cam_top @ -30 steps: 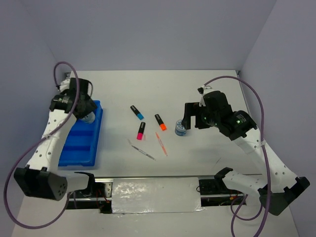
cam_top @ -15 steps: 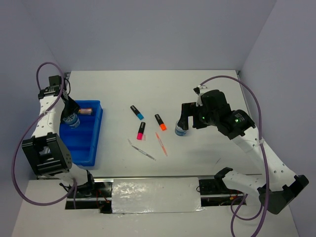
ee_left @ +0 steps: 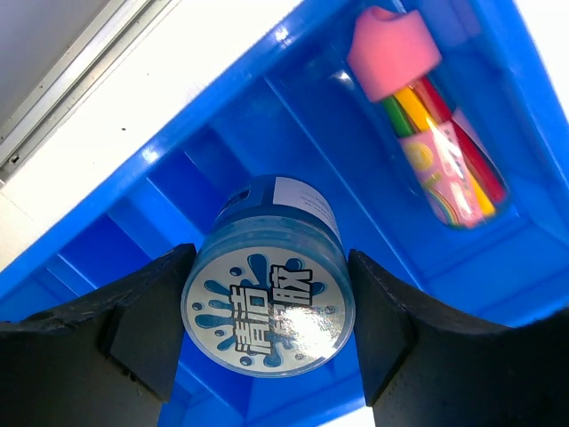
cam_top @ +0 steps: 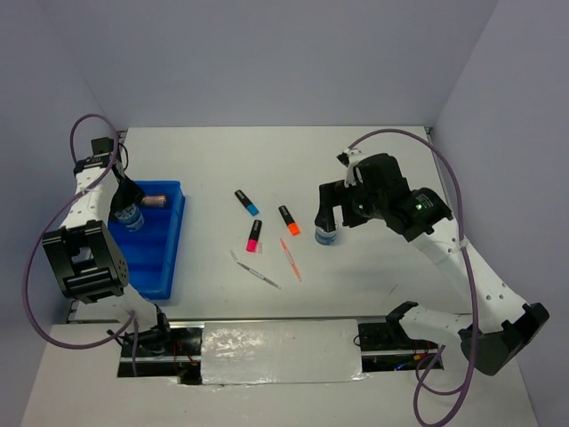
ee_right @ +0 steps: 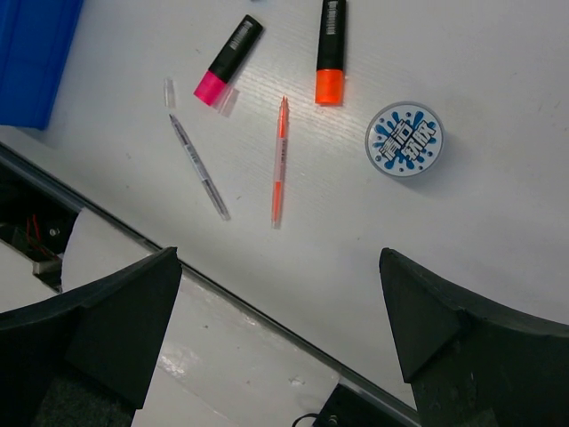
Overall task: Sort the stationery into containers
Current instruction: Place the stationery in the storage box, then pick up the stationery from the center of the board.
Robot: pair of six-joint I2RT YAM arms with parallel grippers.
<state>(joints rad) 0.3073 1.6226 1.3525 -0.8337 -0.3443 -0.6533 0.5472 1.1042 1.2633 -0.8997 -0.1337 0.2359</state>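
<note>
Now, in the top view, the left gripper is found at the far-left end of the tray, moved there from a spot nearer the tray's inner wall a second earlier. A tub is carried in it. The pink cylinder, hidden by the arm earlier, is uncovered in the farthest compartment. The right gripper is shifted slightly left and hung over the second tub. The blue highlighter, orange highlighter, pink highlighter, orange pen and clear pen are left unmoved on the table.

In the left wrist view, the tub is clamped by both fingers over the compartment beside the pink cylinder's. Whether the tray floor is touched cannot be told. A release is judged next.

In the right wrist view, the fingers are spread wide and nothing is held. The second tub is seen off to one side, so centring is judged needed before a descent.
</note>
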